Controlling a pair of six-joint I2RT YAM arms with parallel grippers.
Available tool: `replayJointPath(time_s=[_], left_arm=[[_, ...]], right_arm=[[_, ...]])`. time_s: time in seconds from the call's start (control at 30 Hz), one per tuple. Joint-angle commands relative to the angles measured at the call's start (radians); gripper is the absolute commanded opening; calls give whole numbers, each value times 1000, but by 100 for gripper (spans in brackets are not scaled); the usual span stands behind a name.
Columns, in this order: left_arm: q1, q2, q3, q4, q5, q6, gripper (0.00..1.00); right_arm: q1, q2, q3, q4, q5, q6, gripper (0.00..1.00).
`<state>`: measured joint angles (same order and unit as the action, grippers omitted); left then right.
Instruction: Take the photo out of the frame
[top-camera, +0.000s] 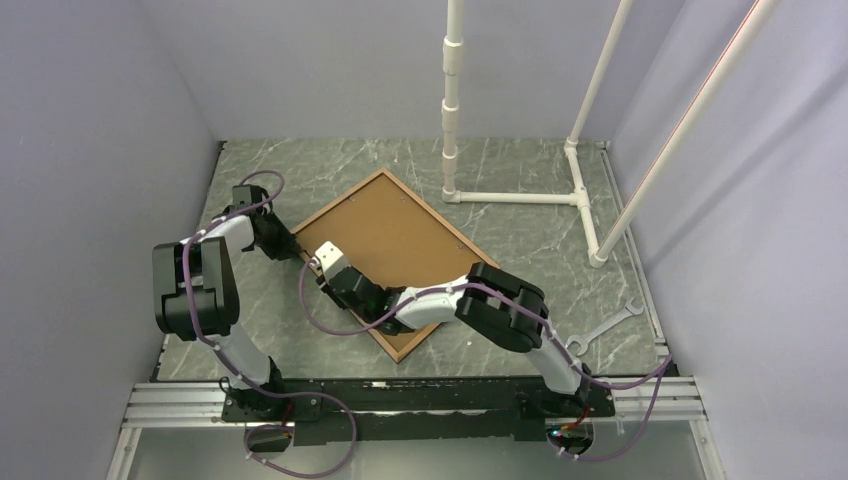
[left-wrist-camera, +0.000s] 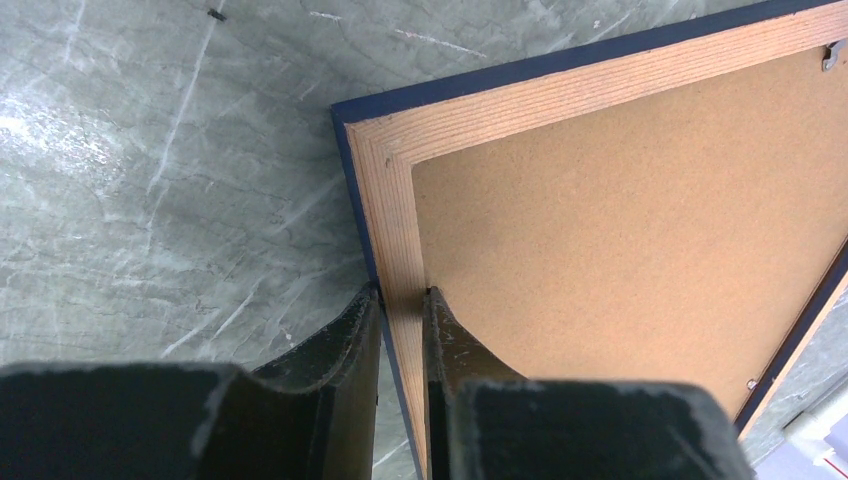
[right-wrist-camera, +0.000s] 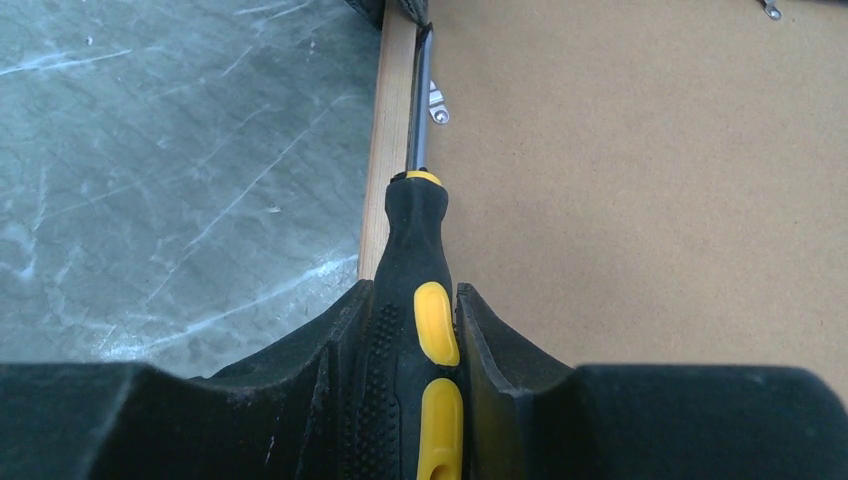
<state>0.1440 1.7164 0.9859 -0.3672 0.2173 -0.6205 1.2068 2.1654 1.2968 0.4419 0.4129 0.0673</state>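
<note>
The frame (top-camera: 345, 199) lies face down on the marble table, turned like a diamond. Its navy edge (left-wrist-camera: 500, 80) and bare wood rail show. The photo's brown hardboard back (top-camera: 395, 235) fills it; the printed face is hidden. My left gripper (top-camera: 290, 245) is at the frame's left corner, shut on the wood rail (left-wrist-camera: 402, 300). My right gripper (top-camera: 330, 280) is over the lower-left rail, shut on a black and yellow screwdriver (right-wrist-camera: 415, 260). Its shaft (right-wrist-camera: 420, 100) lies along the rail's inner edge beside a metal tab (right-wrist-camera: 438, 105).
A white pipe stand (top-camera: 520, 197) stands just behind the frame's right corner. A grey wrench (top-camera: 605, 328) lies at the table's right side. Another metal tab (left-wrist-camera: 833, 55) sits on the far rail. Walls close in left, back and right.
</note>
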Motion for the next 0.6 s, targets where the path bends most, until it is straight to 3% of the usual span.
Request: replayJointPath(time_s=[0.0,0.2,0.3,0.57], left_arm=[[-22,34,-20,-35,-27,50,0],[-19,31,4,-64,-43,39,0],[-18,-31,-38,-9,-44,25,24],[-26,-137,-85,11,-31,44,64]], right_arm=[[-3,-106,34,-16,-19,8,0],[-27,-257,-30,-56,-45,72,0],[-56,-343,-87,-70,-58,107,0],[-222,-652,-362,-135,-84,225,0]])
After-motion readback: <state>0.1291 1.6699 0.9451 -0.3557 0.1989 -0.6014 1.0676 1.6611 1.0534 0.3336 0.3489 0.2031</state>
